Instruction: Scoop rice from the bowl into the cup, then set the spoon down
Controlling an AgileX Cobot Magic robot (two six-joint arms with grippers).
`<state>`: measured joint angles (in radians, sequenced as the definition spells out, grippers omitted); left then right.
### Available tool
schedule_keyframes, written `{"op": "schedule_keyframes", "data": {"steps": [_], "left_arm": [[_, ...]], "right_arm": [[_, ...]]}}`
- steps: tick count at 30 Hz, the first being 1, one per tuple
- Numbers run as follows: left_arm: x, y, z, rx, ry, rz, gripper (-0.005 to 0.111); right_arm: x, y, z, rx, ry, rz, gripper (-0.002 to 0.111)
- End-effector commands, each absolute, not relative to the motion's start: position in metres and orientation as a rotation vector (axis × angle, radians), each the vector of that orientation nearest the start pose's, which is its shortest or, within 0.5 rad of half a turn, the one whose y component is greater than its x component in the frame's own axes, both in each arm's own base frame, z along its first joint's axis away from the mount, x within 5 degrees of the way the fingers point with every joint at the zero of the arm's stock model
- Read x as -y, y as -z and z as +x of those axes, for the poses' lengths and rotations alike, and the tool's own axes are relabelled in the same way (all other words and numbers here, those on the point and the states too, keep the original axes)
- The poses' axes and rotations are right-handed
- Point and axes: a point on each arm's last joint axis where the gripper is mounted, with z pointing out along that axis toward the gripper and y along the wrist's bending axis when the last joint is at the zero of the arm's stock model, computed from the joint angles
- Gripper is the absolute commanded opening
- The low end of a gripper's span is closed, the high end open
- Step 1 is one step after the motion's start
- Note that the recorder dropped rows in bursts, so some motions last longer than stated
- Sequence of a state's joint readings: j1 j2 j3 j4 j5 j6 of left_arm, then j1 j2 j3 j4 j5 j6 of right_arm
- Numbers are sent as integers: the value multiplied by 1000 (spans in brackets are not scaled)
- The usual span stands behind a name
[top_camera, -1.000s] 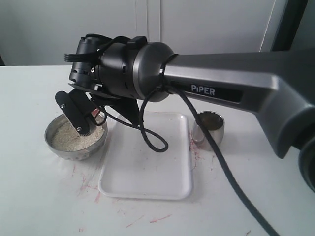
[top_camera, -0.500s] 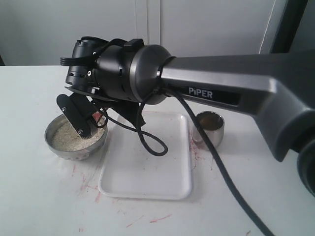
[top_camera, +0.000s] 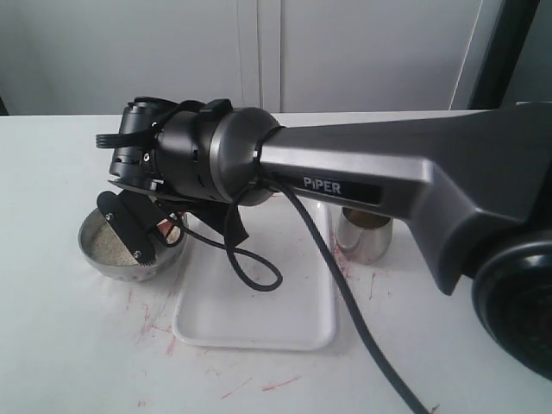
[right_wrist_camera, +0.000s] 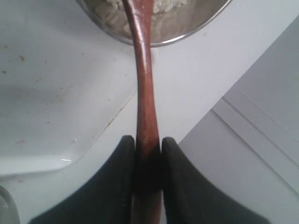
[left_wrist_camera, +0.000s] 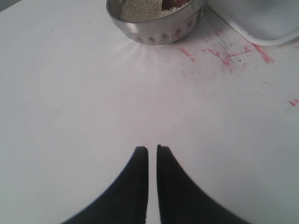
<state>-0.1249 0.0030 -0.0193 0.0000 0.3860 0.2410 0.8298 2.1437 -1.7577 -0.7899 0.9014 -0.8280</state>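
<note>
The brushed-steel bowl stands at the left of the table with a bed of pale rice in it. My right gripper has reached across and hangs tilted over the bowl's right side. In the right wrist view this gripper is shut on the handle of the reddish-brown wooden spoon, whose head dips into the rice inside the bowl. The shiny cup stands right of the tray, partly behind the arm. My left gripper is shut and empty over bare table, apart from the bowl.
A white rectangular tray lies between bowl and cup, with the arm's black cable looping over it. Red smears mark the table near the tray's edges. The big grey arm body spans the middle and right of the exterior view.
My right arm has shifted left and sunk lower, bringing the gripper and spoon down toward the rice. The bowl, cup and tray have stayed in place.
</note>
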Motion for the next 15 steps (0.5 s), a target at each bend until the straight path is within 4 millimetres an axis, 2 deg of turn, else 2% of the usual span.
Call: {"op": "schedule_keyframes", "data": {"steps": [1, 15], "left_arm": [[7, -178, 51, -1869, -70, 347, 14], [7, -178, 51, -1869, -70, 347, 14]], "right_arm": [[-315, -221, 354, -1413, 939, -2195, 0], [-316, -218, 351, -1597, 819, -2058, 0]]}}
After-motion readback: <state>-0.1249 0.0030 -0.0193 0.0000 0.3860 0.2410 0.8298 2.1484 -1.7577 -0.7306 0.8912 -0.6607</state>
